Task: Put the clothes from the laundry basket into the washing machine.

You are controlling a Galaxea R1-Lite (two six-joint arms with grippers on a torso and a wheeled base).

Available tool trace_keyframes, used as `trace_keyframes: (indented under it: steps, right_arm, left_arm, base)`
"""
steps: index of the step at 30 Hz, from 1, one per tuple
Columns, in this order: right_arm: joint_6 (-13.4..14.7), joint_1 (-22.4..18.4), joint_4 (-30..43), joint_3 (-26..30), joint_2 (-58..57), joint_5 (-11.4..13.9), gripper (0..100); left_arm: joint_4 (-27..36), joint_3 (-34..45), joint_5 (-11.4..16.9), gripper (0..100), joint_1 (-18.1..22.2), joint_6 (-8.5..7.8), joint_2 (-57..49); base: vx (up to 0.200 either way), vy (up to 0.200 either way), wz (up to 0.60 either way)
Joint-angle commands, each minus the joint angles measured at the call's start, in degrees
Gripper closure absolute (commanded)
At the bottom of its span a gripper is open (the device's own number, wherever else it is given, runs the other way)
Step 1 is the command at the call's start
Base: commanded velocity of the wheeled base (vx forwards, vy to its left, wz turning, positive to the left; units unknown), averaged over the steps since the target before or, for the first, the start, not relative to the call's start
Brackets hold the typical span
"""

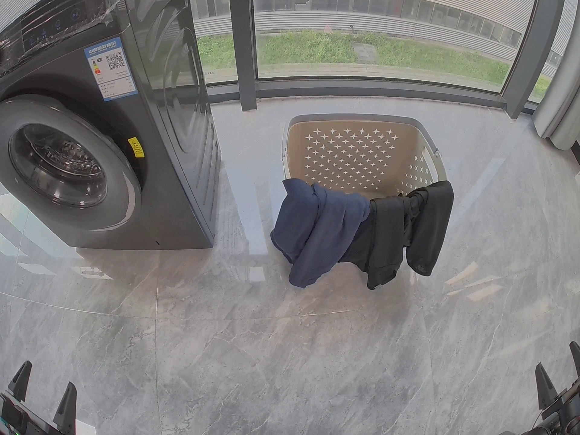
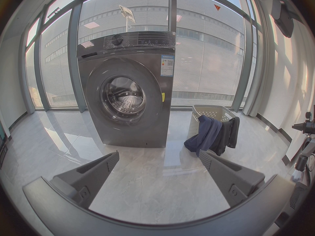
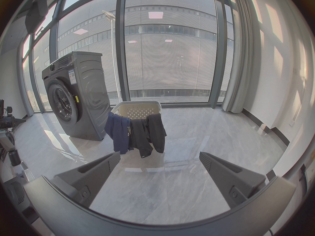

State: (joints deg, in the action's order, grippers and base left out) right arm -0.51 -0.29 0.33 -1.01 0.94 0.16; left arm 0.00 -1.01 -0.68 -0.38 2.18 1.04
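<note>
A navy blue garment [image 1: 317, 228] and a black garment [image 1: 396, 234] hang touching over the near rim of the beige star-perforated plastic laundry basket [image 1: 356, 146]. The basket stands on the grey stone floor [image 1: 241, 345] beside the dark grey front-loading washing machine [image 1: 121, 152]. The left gripper [image 1: 43, 391] and right gripper [image 1: 560, 370], well apart from it, have fingers spread wide, empty.
</note>
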Motion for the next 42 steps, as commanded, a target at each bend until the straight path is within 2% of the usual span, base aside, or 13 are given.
trace_keyframes:
  steps: [1, 3, 24, 33, 42]
  right_arm:
    - [-0.02, 0.03, 0.02, 0.92, -0.68, 0.02, 0]
    - [-0.02, 0.03, 0.02, 0.92, -0.68, 0.02, 0]
    - [-0.02, 0.03, 0.02, 0.92, -0.68, 0.02, 0]
    - [-0.02, 0.03, 0.02, 0.92, -0.68, 0.02, 0]
    - [-0.02, 0.03, 0.02, 0.92, -0.68, 0.02, 0]
  left_arm:
    - [0.0, 0.92, -0.02, 0, 0.03, 0.1, -0.6]
    - [0.0, 0.92, -0.02, 0, 0.03, 0.02, -0.6]
    - [0.0, 0.92, -0.02, 0, 0.03, 0.28, -0.6]
    - [0.0, 0.92, -0.02, 0, 0.03, 0.28, -0.6]
    - [0.0, 0.92, -0.02, 0, 0.03, 0.37, -0.6]
  base:
    - [0.0, 0.0, 0.0]
    - [0.0, 0.0, 0.0]
    - [0.0, -0.2, 0.0]
    - [0.0, 0.0, 0.0]
    - [0.2, 0.0, 0.0]
